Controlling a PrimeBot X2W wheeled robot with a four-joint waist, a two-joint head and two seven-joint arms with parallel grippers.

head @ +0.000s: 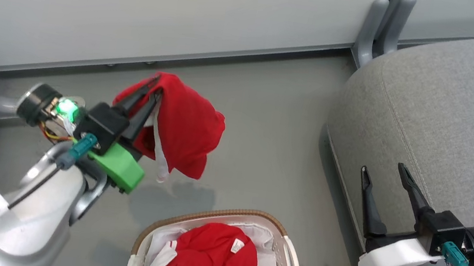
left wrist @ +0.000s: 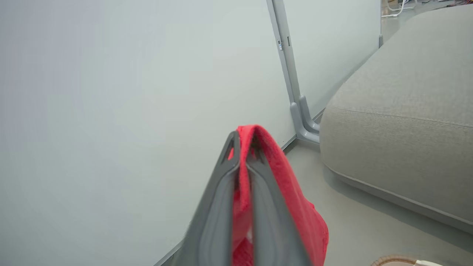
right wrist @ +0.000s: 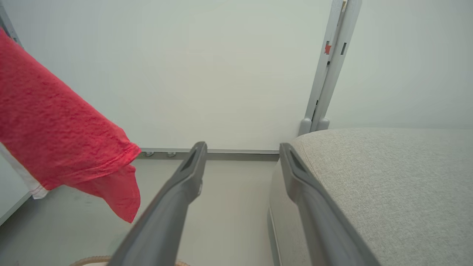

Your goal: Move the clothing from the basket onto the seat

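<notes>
Clothing (head: 190, 130) clamped in left jaws; more in basket (head: 229, 211); right jaws apart, empty, at seat (head: 458, 116) edge.

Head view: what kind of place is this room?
Probably a mock-up home corner for laundry practice: a grey upholstered seat, a laundry basket holding red clothing, and bare pale partition panels.

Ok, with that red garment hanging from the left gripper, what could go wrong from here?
The red garment is pinched only by a fold in the left gripper, over the floor; it could slip before reaching the seat. Its dangling hem might catch the open right gripper beside the seat edge.
</notes>
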